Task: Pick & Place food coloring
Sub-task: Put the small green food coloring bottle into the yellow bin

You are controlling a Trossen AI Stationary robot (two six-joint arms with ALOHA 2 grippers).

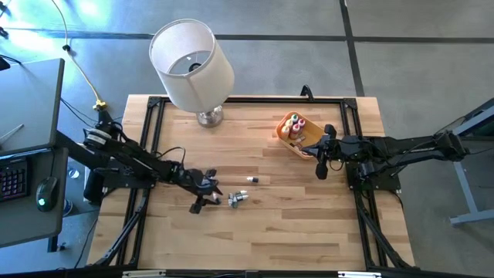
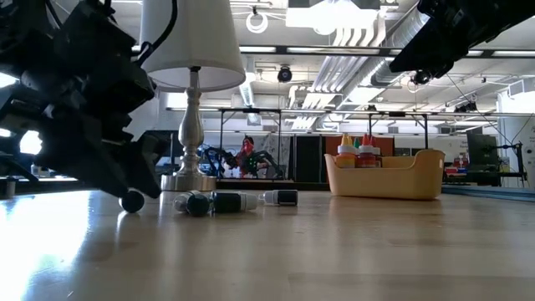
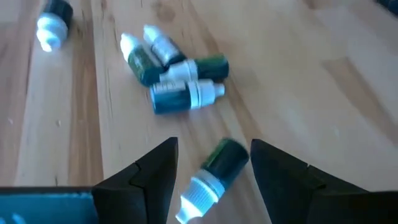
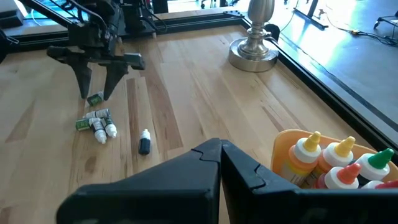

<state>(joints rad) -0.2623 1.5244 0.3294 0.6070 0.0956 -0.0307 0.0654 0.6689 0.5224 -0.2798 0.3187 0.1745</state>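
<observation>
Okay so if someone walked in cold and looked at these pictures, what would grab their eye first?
Probably the white-shaded lamp with a silver base at the table's back edge. Next, the left gripper, open and straddling one small dark green, white-capped dropper bottle, a cluster of similar bottles lying beyond. On the right, an orange plastic bowl holds upright bottles beside the shut right gripper.

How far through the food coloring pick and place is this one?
Done: several bottles stand in the orange bowl. In hand: the left pincer is open around one dark bottle lying on the table. Left: a cluster of bottles and a lone bottle. The right pincer waits shut beside the bowl.
</observation>
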